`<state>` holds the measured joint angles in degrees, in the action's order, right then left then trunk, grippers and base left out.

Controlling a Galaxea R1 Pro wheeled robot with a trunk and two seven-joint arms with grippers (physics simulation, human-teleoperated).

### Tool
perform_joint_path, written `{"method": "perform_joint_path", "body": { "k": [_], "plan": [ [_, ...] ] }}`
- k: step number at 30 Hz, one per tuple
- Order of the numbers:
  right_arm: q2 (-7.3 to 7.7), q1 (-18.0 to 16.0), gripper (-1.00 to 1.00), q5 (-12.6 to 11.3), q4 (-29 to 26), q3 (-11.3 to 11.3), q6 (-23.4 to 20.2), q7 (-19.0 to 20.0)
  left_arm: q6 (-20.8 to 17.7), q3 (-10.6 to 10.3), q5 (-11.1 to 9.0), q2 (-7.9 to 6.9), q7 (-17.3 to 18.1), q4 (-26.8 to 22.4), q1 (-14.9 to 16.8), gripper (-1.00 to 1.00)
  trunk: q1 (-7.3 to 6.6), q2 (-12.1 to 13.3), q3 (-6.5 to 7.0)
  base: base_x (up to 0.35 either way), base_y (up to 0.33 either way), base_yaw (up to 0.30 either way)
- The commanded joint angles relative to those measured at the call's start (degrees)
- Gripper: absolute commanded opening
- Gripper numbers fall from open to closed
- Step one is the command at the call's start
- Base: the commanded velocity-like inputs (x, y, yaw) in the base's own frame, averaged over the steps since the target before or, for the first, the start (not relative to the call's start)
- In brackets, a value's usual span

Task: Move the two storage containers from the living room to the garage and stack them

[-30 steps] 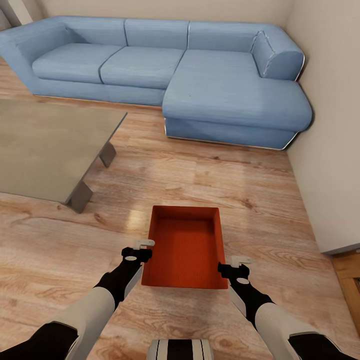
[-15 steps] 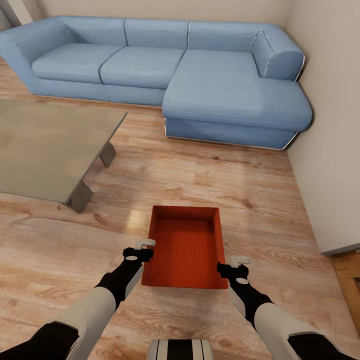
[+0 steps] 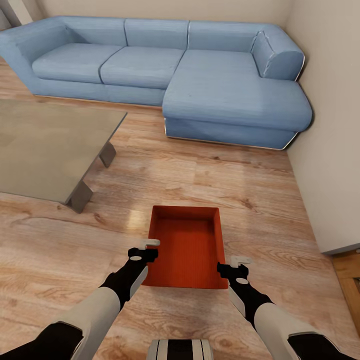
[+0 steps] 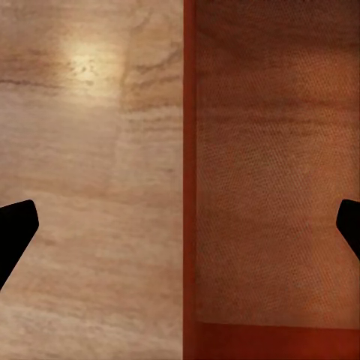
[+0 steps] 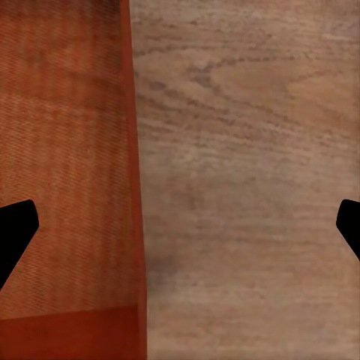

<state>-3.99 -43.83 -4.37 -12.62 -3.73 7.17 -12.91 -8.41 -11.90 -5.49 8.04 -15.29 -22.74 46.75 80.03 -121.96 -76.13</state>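
The left gripper (image 3: 145,248) has slid inward since the frame half a second ago and now sits against the left wall of the storage container (image 3: 186,247), near that wall's front end, though before it already overlapped the rim, only slightly farther left. In the left wrist view its two dark fingertips (image 4: 16,232) are spread wide, one over the wood planks and one over the box's inside, with the wall's rim (image 4: 189,172) running between them, so the jaws straddle the wall but are not closed on it. The right gripper (image 3: 235,265) has not shifted; it stands at the container's near right corner, and the right wrist view shows the same wide gap, one fingertip (image 5: 15,236) over the ribbed red-orange bottom and the other over bare floor, the wall's rim (image 5: 133,172) between them. The container itself lies as it did, open top up, flat on the light wood-plank floor (image 3: 215,175) of the living room, straight ahead of the robot between its two forearms. Beyond it to the left stands a low grey table (image 3: 45,145), and along the far beige wall runs the blue corner sofa (image 3: 200,85), both unmoved, as is the head view
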Motion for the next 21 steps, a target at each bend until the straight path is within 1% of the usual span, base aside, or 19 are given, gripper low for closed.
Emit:
{"method": "perform_joint_path", "body": {
  "k": [1,12,13,21],
  "plan": [
    [0.02,-0.03,1.00,-0.47,0.06,-0.40,0.21,-0.27,-0.30,-0.49,-0.58,-0.05,-0.44,-0.11,0.01,1.00,-0.01,-0.01,-0.03,0.000,0.000,0.000],
    [-0.15,-0.03,1.00,-0.52,0.06,-0.44,0.10,-0.03,-0.24,-0.50,-0.58,-0.13,-0.93,-0.11,0.01,1.00,-0.01,-0.01,-0.03,0.000,0.000,0.000],
    [-0.31,-0.03,1.00,-0.53,0.11,-0.48,0.05,0.65,-0.24,-0.50,-0.58,-0.13,-0.96,-0.11,0.01,1.00,-0.01,-0.01,-0.03,0.000,0.000,0.000],
    [-0.45,-0.03,1.00,-0.39,0.26,-0.49,-0.02,2.35,-0.25,-0.50,-0.58,-0.13,-0.97,-0.11,0.01,1.00,-0.01,-0.01,-0.03,0.000,0.000,0.000]
  ]
}}
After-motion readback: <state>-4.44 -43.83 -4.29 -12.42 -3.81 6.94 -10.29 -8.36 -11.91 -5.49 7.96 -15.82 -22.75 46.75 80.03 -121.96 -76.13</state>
